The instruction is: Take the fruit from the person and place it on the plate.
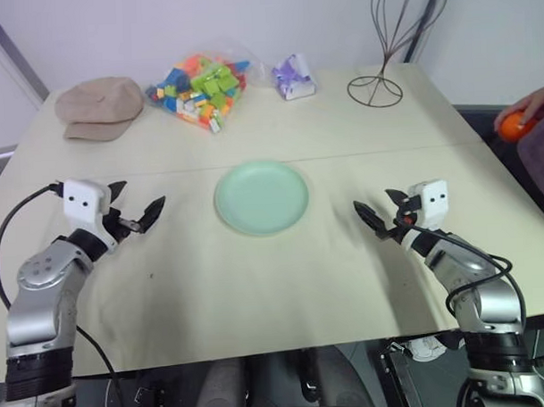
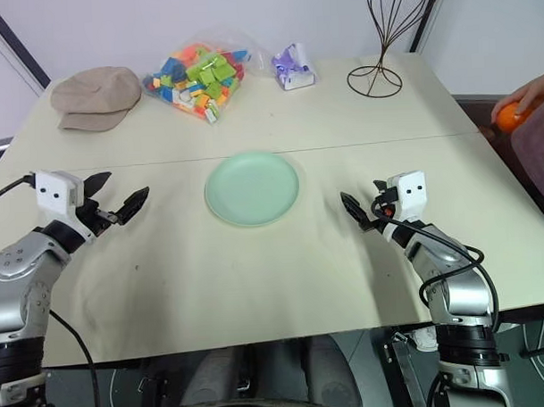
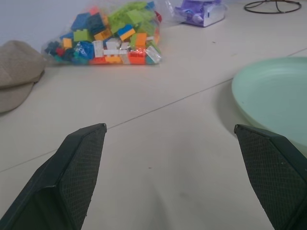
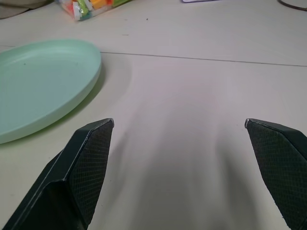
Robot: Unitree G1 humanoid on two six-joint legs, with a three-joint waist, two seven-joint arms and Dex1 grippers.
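Observation:
The pale mint-green plate (image 1: 261,197) lies bare in the middle of the table. At the far right edge, beyond the table's corner, a person's hand (image 1: 535,105) holds the orange fruit (image 1: 513,126). My left gripper (image 1: 136,202) hovers open over the table, left of the plate. On the plate's other side my right gripper (image 1: 381,210) stands open, well short of the fruit. Both point forward with nothing between their fingers.
At the back of the table are a beige cap (image 1: 99,107), a clear bag of colourful toy bricks (image 1: 201,88), a small purple packet (image 1: 293,78) and a thin wire stand (image 1: 376,88). A seam crosses the table behind the plate.

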